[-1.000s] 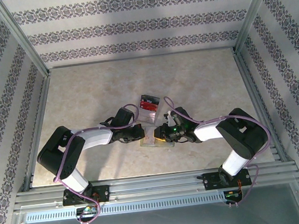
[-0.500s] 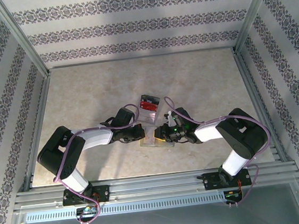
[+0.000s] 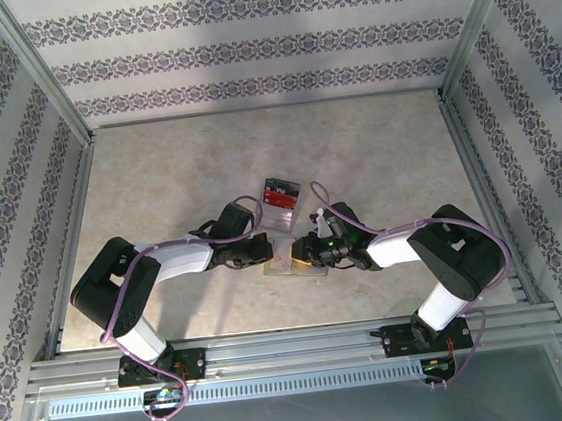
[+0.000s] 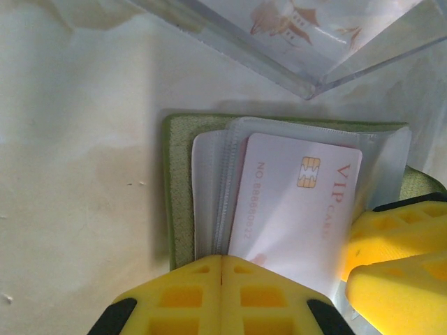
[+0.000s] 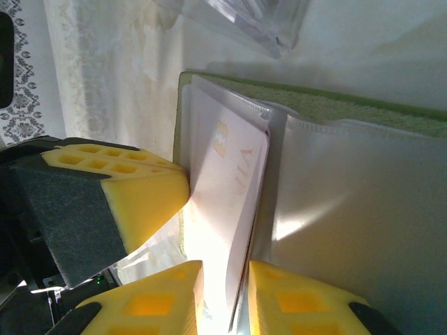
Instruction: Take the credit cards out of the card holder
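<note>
Right gripper (image 5: 225,283) has its fingers narrowly apart with the pale credit card (image 4: 293,202) between them (a firm pinch cannot be told), while the left gripper (image 4: 222,262), pressed together, rests on the open card holder (image 4: 178,188) lying on the table (image 4: 70,139) beside a clear box (image 4: 300,42)

From where I stand there is no passage between the two: the left gripper (image 4: 222,264) has its fingers closed together at the nearest edge of the card holder (image 4: 173,202). Just to its right, the right gripper (image 5: 225,271) crowds in with the credit card (image 4: 300,202) filling the slit between its fingers. Ahead of both sets of fingertips, near the holder's far edge, a clear plastic box (image 3: 280,192) bars the way forward. Out to the left gripper's left, to the right gripper's right and past the box, the table (image 3: 156,173) is bare up to the patterned walls (image 3: 244,48).
</note>
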Available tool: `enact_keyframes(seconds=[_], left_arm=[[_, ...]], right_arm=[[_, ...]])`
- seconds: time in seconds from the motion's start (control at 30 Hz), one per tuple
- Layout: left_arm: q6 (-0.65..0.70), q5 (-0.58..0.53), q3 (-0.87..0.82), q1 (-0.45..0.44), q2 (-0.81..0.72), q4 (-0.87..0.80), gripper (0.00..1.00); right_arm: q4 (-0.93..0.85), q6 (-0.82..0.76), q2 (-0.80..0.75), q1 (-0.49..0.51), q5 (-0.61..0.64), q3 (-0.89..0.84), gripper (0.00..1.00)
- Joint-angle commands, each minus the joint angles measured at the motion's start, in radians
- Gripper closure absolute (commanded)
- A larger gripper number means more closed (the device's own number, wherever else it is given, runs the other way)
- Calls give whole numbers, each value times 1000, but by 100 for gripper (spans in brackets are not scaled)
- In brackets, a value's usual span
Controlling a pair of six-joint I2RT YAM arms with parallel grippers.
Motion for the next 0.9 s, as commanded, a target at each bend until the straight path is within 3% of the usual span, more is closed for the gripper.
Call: enact_keyframes(seconds=[0.0,0.3,0.53,0.67,0.87], left_arm=[[-6,-51,-26,-21,39,-95,97],[-6,-60,-26,-22,5,-106,96],[-9,-72,-21,-22,-55,-135,91],[3,-100,-3,-21,-107,-184,82],[12,-82,17,-21,-139,-183,82]], right_arm=[[56,6,-44,-5,6,0,78],[37,1,-36,-6,10,1,80],[39,2,14,-1,19,1,80],[32,3,12,-2,31,-6,78],[4,-9,-31,-7,35,-7,74]])
